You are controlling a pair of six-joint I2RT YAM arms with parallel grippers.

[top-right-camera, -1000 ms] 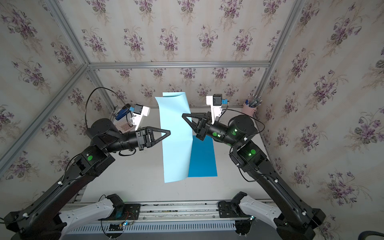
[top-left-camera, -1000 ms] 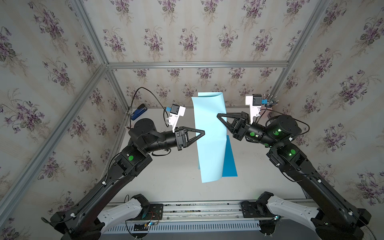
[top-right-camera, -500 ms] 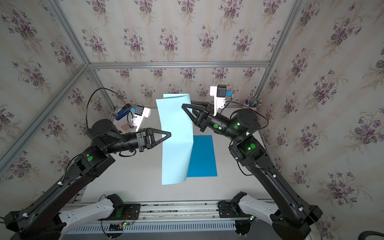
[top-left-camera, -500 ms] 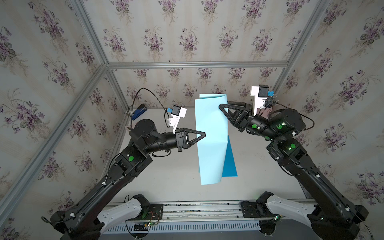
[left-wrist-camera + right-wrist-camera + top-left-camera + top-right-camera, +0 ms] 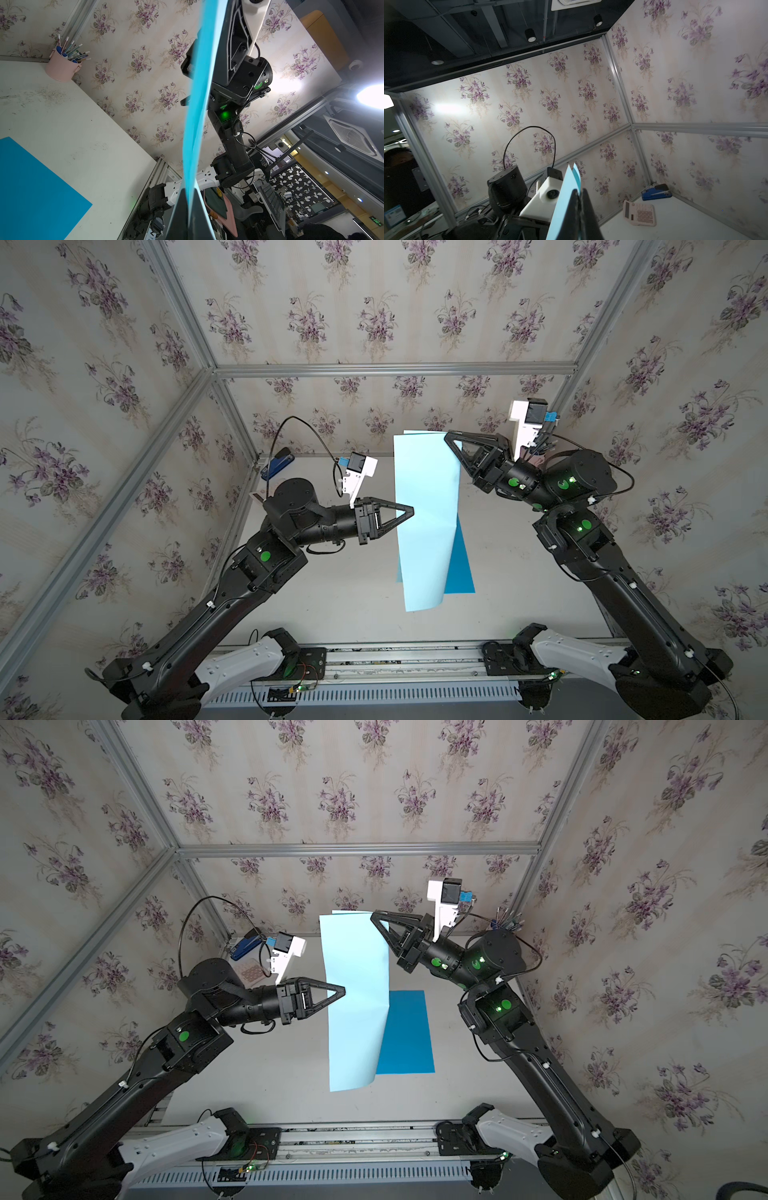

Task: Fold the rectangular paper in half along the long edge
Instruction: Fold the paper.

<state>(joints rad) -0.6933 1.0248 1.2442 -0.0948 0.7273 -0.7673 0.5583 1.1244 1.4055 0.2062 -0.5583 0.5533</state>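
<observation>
Jaws on both arms are clenched on the pale blue paper (image 5: 426, 510). The left jaws pinch its edge at 9 o'clock, about halfway along, and the right jaws pinch its corner at 1 o'clock. Held this way, the paper hangs upright in the air above the desk (image 5: 270, 1073), with its long edges running from 12 to 6. Both wrist views show two layers lying close together. A darker blue sheet (image 5: 409, 1036) lies flat on the desk at 5 o'clock from the paper. A stapler (image 5: 277, 460) sits in the desk's 10 o'clock corner and a pink cup of pens (image 5: 62, 66) at 2 o'clock.
</observation>
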